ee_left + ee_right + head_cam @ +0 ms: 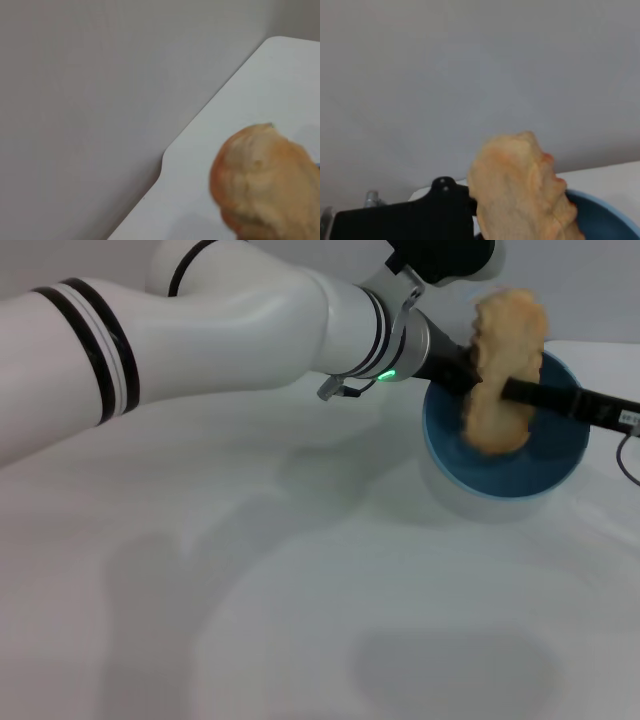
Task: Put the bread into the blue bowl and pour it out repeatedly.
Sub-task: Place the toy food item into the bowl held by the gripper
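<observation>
Reaching across from our left, the left tool (478,375) is closed beside one ridged orange-brown bread loaf (505,370), standing on end with its lower tip inside one smooth light-blue round bowl (505,475) near the far right corner of the white desk (300,620). At the right edge, whether the right tool (570,403) is open we cannot tell.

Looks like a lab or robot test bench rather than a home: bare white table (300,620) with a rounded corner, set against a plain grey wall (100,100), nothing domestic around. Only props on it, a blue bowl (505,475) at the far right and a bread (505,370).
</observation>
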You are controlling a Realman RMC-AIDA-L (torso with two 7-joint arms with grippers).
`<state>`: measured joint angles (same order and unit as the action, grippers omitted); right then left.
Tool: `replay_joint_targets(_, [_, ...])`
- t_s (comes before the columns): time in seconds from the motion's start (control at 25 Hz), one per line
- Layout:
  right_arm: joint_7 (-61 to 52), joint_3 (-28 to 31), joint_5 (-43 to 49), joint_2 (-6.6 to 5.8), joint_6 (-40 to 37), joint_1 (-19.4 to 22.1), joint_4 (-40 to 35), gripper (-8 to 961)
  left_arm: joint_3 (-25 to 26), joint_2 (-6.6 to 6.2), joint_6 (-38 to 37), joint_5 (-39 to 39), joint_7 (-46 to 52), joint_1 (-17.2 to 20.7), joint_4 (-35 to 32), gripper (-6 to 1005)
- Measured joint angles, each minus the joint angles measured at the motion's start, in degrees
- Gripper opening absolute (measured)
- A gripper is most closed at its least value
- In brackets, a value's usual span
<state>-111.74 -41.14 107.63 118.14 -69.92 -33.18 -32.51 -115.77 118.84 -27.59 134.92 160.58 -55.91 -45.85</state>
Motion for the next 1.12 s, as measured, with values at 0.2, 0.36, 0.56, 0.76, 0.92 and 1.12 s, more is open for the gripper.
replay_joint_targets(0.2, [-2.5,0.7,-0.2,-0.28,-1.0,2.0,-0.7,382,0.4,-0.16,0.1,0.0,-0.1,-0.6,1.0,-2])
replay_joint_targets(0.36, [-3.9,0.7,-0.3,-0.33,-1.7,2.7,-1.1,383,0.5,-0.16,0.3,0.0,-0.1,-1.6,2.4,-2])
replay_joint_targets(0.56, [-6.7,0.8,-0.4,-0.31,-2.2,4.0,-2.7,382,0.6,-0.07,0.4,0.0,-0.1,-2.5,3.5,-2])
replay_joint_targets(0.76, [-7.6,2.2,-0.4,-0.33,-2.6,5.8,-3.2,383,0.6,-0.12,0.5,0.0,-0.1,-2.5,4.0,-2])
replay_joint_targets(0.92, [-7.4,4.5,-0.4,-0.4,-3.5,7.2,-3.8,383,1.2,-0.1,0.5,0.0,-0.1,-2.6,4.5,-2])
replay_joint_targets(1.12, [-6.2,6.1,-0.6,-0.12,-6.0,8.2,-5.4,383,1.4,-0.03,0.7,0.0,-0.2,-2.7,4.7,-2])
